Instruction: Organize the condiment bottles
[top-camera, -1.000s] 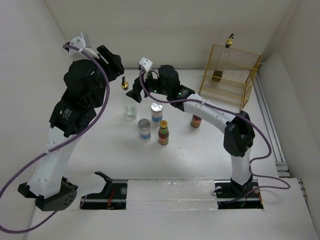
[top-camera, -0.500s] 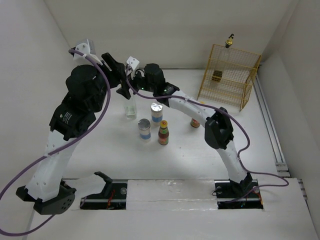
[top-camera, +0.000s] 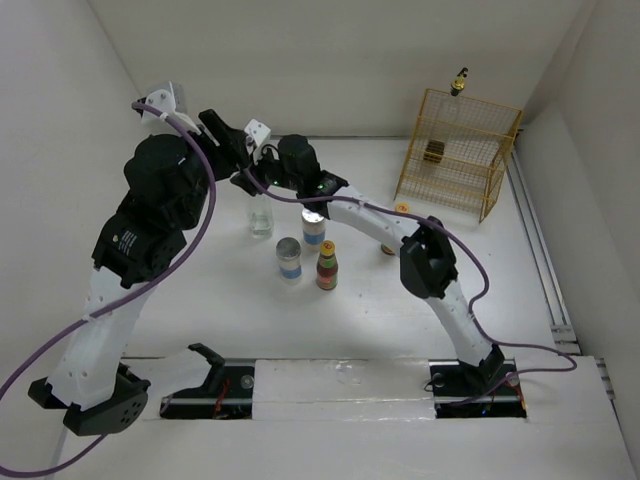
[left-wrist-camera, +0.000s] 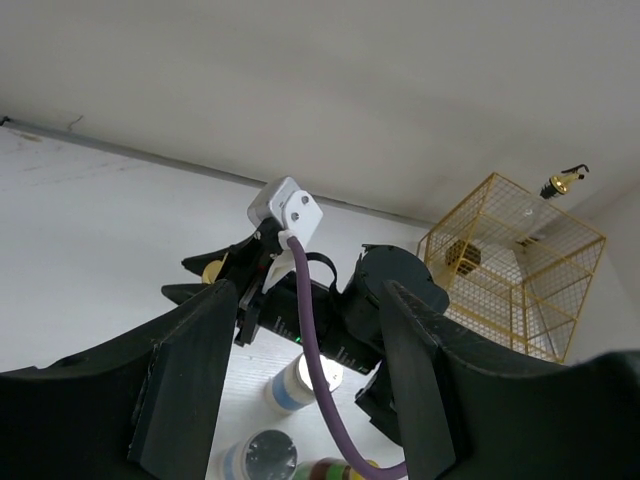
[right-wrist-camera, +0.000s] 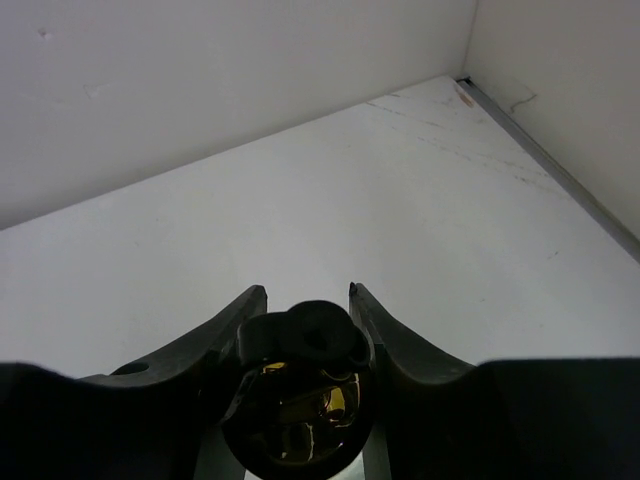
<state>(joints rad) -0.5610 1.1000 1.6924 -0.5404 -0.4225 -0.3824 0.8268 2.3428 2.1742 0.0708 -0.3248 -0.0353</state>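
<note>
A tall clear glass bottle (top-camera: 262, 220) stands at the back left of the table. My right gripper (top-camera: 243, 181) reaches across to it, and in the right wrist view (right-wrist-camera: 300, 292) its fingers close on the gold-black spout (right-wrist-camera: 303, 400). Two silver-lidded blue-labelled jars (top-camera: 314, 226) (top-camera: 289, 258) and a dark sauce bottle (top-camera: 327, 266) stand in the middle. A second sauce bottle (top-camera: 386, 247) is mostly hidden behind the right arm. Another glass bottle (top-camera: 459, 80) stands inside the rack. My left gripper (top-camera: 216, 126) is open and empty, high above the back left.
The yellow wire rack (top-camera: 460, 150) stands at the back right with a small dark object inside; it also shows in the left wrist view (left-wrist-camera: 510, 260). White walls close the table at the back and on both sides. The right arm stretches across the back of the table.
My right gripper has moved left over the glass bottle's spout and now has its fingers around it. The left gripper has shifted slightly. The bottles have not moved.
</note>
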